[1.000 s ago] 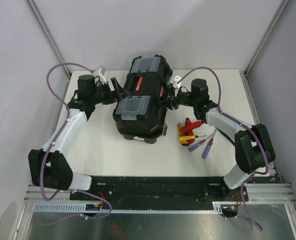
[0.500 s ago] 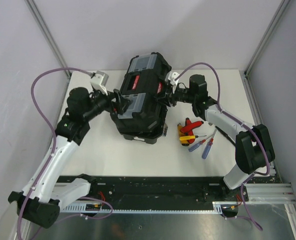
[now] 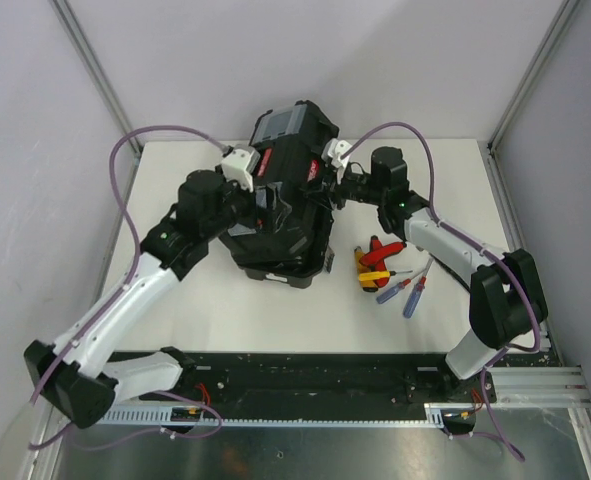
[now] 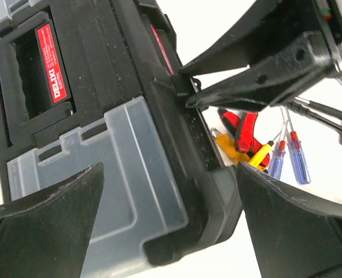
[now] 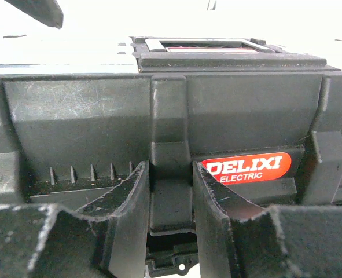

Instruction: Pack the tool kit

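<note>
In the top view, the toolbox (image 3: pixel 290 240) is sitting on the white worktop (image 3: pixel 205 300), a little toward 12 o'clock from its middle, with its long axis running from about 1 to 7 o'clock. The left fingers (image 3: pixel 263 207) are hovering over the lid from the 9 o'clock side. The right fingers (image 3: pixel 327 186) are meeting the box's 3 o'clock edge. Toward 4 o'clock of the box and apart from it, the screwdrivers (image 3: pixel 410 290) are lying on the worktop in a loose cluster with a red tool (image 3: pixel 380 248) and a yellow tool (image 3: pixel 370 272).

In the left wrist view, the left fingers (image 4: pixel 43 226) are standing spread wide at 7 and 5 o'clock, holding nothing, above a clear lid compartment (image 4: pixel 118 179). At 10 o'clock, a red label (image 4: pixel 49 61) on the handle (image 4: pixel 26 75) is reading "DELIXI" sideways in white, with smaller "ELECTRIC" beside it. The right fingers (image 4: pixel 240 87) are reaching in from 2 o'clock and pinching the box's edge. Past that edge, two blue-handled screwdrivers (image 4: pixel 301 171) are lying just beside the red tool (image 4: pixel 243 124).

In the right wrist view, the right fingers (image 5: pixel 130 202) are pinching a black tab (image 5: pixel 171 202) on the box wall, one on each side and touching it. At 3 o'clock of the tab, a red label (image 5: pixel 246 167) is reading "DELIXI ELECTRIC" in white.
</note>
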